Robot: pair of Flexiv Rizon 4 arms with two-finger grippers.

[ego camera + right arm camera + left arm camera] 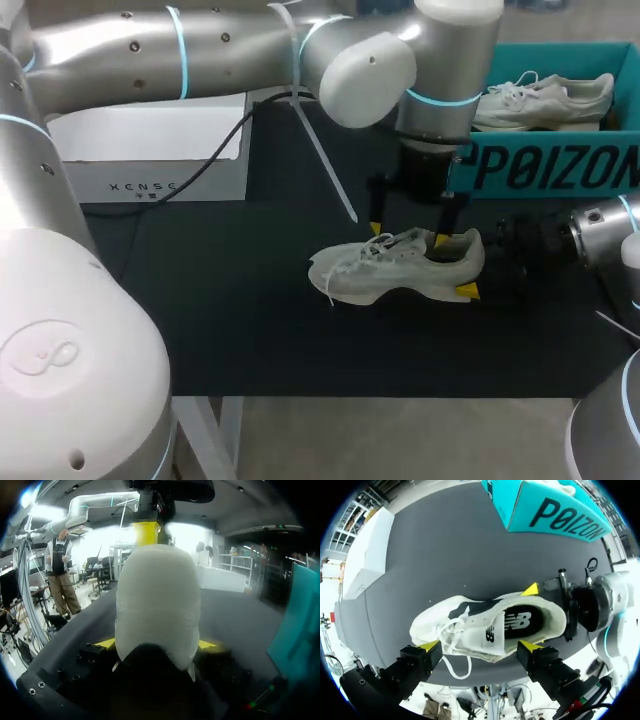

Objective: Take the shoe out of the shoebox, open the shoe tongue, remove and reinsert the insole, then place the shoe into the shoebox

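A white sneaker [390, 270] lies on the black mat, toe to the left. My right gripper [470, 265] comes in from the right and is shut on the heel. In the right wrist view the heel [157, 595] fills the space between its two yellow tips [105, 642]. My left gripper [408, 235] hangs open, pointing down over the laces and collar. From the left wrist, the shoe [470, 620] lies under the open left gripper [479, 646], and the dark insole [522, 622] shows inside. The teal shoebox [545, 170] stands at the back right.
A second white sneaker [545, 100] lies inside the teal shoebox [555, 512]. A white box [150, 150] sits at the back left, with a black cable across its corner. The black mat [250, 300] ends near the table's front edge.
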